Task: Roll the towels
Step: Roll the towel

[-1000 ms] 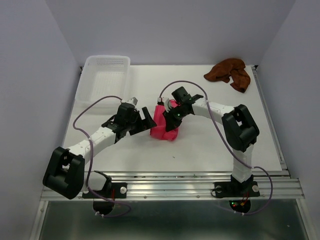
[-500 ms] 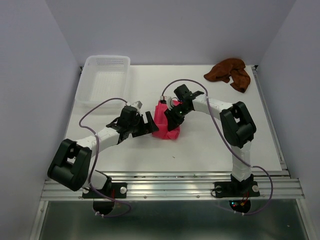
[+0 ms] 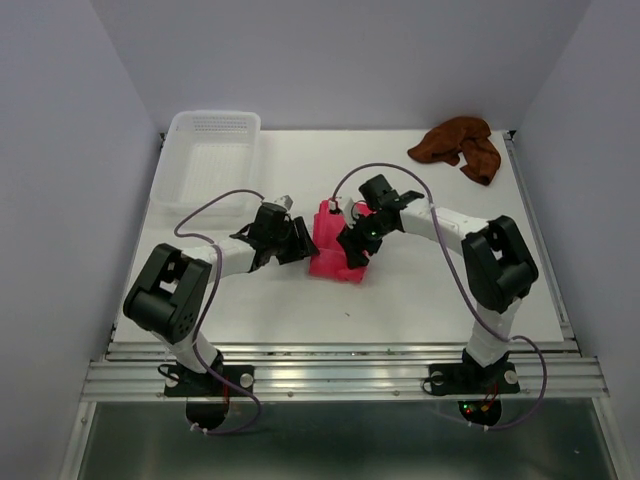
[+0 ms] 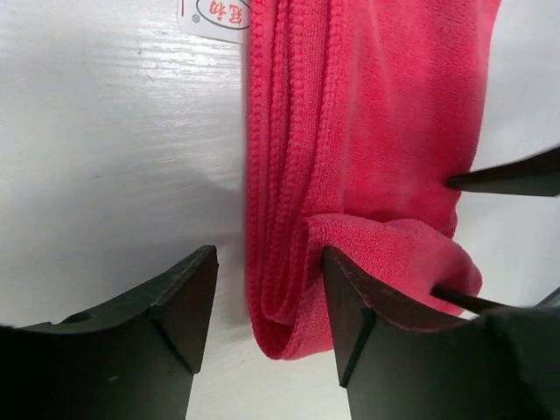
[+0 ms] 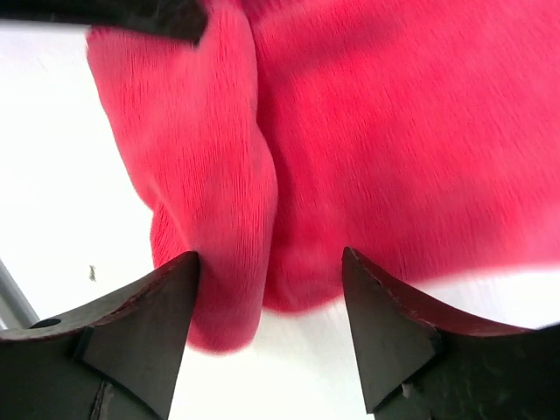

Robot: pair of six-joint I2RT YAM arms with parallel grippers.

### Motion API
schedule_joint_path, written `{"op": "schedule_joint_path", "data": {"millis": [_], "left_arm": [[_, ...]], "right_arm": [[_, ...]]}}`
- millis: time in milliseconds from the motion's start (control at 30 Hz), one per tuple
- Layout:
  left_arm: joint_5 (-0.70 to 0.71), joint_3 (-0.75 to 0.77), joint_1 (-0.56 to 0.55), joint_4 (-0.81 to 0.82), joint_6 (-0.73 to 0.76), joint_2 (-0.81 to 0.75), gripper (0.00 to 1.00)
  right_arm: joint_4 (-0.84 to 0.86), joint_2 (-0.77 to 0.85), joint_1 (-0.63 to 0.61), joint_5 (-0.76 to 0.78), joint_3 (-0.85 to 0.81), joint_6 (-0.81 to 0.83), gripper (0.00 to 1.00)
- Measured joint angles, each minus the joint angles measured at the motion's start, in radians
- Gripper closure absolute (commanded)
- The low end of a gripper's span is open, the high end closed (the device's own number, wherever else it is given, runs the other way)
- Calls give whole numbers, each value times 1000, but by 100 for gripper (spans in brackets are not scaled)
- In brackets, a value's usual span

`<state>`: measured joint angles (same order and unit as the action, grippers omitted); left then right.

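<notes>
The left gripper (image 4: 269, 262) has its jaws spread, clamping nothing. One finger (image 4: 171, 306) stands over bare table (image 4: 105, 157) and the other sits on the folded end of the pink towel (image 4: 376, 131), so the layered hem lies in the gap. The right gripper (image 5: 271, 262) is likewise spread, with a soft bulge of the cloth between its jaws and neither pad visibly pressing it.

From overhead, the two grippers face each other across the pink towel at mid-table, the left one on its left side and the right one on its right. The cloth is a bunched strip of several layers, not a finished roll, and a white label (image 4: 214, 13) shows at one end. The brown towel (image 3: 458, 145) lies crumpled at the far right corner, well apart. A white basket (image 3: 215, 117) stands at the far left.

The step in hand appears to be securing the towel's end to start or tighten the roll. To do it well:
- Close on every layer of the hem, not the top ply alone.
- Keep both grips level along one edge.
- Turn the cloth over itself under light tension, so the roll neither cones nor springs loose.
</notes>
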<state>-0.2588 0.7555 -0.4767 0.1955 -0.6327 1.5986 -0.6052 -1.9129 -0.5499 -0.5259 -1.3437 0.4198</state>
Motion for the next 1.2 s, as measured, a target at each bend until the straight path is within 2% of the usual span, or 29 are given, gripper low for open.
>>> {"op": "schedule_joint_path", "data": {"millis": [67, 333, 467, 633, 800, 1100, 1133, 1200], "left_arm": [[-4, 8, 0, 6, -4, 27, 47], [-24, 8, -3, 13, -11, 48, 50], [-27, 8, -11, 15, -12, 48, 50], [-22, 12, -15, 0, -16, 49, 53], [-9, 22, -15, -28, -32, 50, 53], [-3, 27, -15, -43, -42, 54, 53], [-3, 29, -15, -45, -42, 55, 53], [-3, 32, -15, -49, -42, 55, 53]], "right_arm": [[24, 68, 0, 59, 55, 3, 19], [147, 296, -11, 201, 229, -6, 15], [224, 399, -121, 276, 294, -4, 16], [299, 375, -317, 403, 301, 16, 17], [346, 295, -387, 541, 333, 42, 19], [552, 265, -384, 731, 471, 101, 35], [566, 260, -384, 738, 476, 101, 39], [594, 238, -384, 750, 478, 105, 58]]}}
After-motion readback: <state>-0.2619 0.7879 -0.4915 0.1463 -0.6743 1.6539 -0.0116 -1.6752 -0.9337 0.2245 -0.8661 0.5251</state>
